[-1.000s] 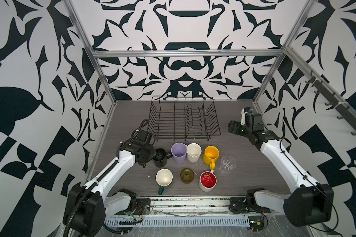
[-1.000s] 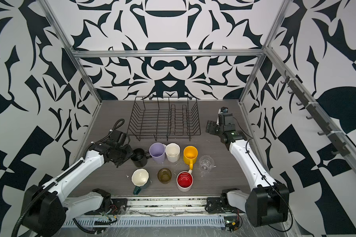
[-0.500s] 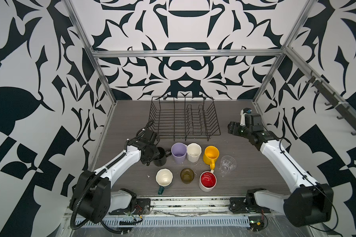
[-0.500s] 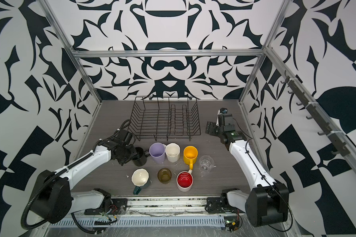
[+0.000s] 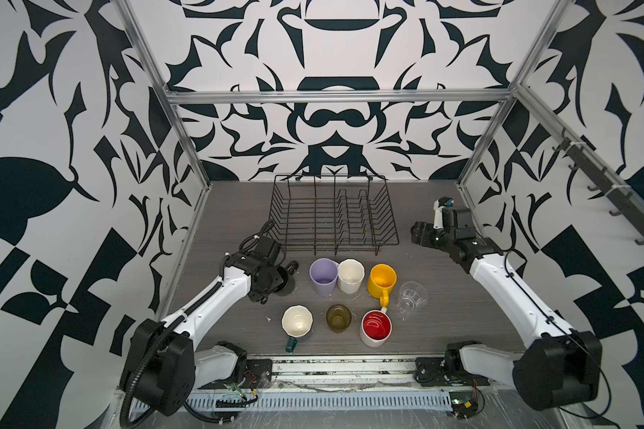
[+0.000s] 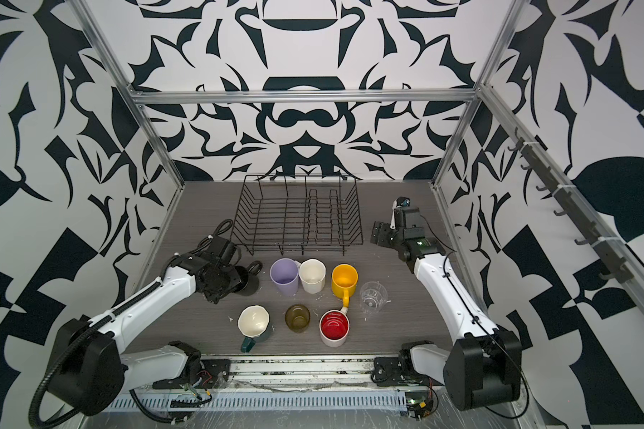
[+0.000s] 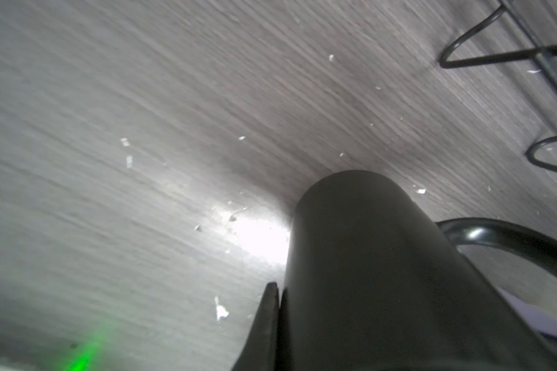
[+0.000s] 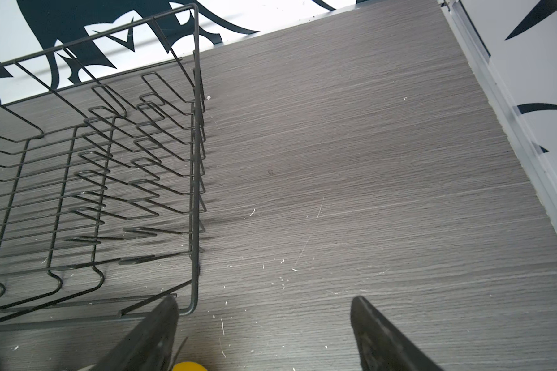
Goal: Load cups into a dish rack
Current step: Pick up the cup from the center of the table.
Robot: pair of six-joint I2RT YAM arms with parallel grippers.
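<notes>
First pickup, I judge: the dish rack [image 5: 333, 223] is empty. My left fingers [image 7: 269, 318] are clamped on the wall of the black mug [image 5: 286, 286], which stands on the desk [image 5: 443, 304] at the rack's 7 o'clock. My right fingers [image 8: 383, 337] are spread, at its 4 o'clock. Next: lift straight, clear the lilac tumbler [image 5: 324, 276], swing toward 1 o'clock.

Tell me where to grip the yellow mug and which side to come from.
Best bet: pinch the yellow mug by its rim wall from above, on the side facing the dish rack: it stands upright, mouth open, handle pointing the opposite way.
</notes>
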